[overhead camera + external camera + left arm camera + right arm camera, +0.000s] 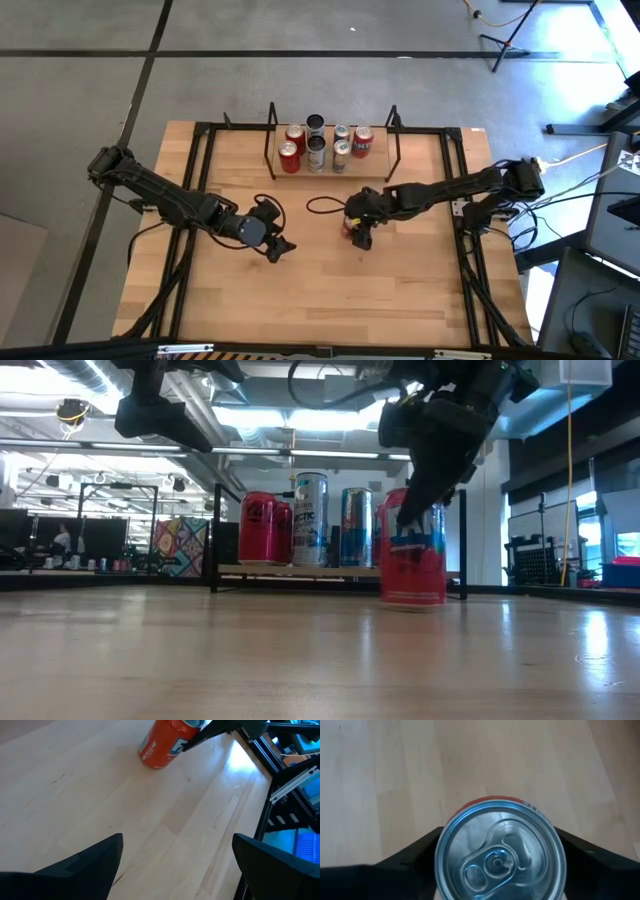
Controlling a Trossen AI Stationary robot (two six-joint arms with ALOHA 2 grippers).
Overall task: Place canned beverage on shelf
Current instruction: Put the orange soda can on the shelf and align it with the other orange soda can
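Cans stand in a cluster on the shelf [330,172], the low light-wood board with black wire frames at each end, set at the far edge of the desk [240,290]: red ones on the outside and silver and blue ones in the middle, seven in the high view. One more red soda can [413,558] stands upright on the desk, apart from the shelf and nearer the middle, well short of the board.

The right pincer [356,228] is down over this can from above. In the right wrist view the silver top of the can, with its pull tab, fills the space between the two dark fingers [410,857], which flank it on either side; whether they press on its wall or stand just clear of it cannot be told. The can's base rests on the wood in the low view.

The left pincer [275,243] waits over bare desk to the left of the can, its fingers spread wide and holding nothing; its wrist view looks across the wood at the red can.
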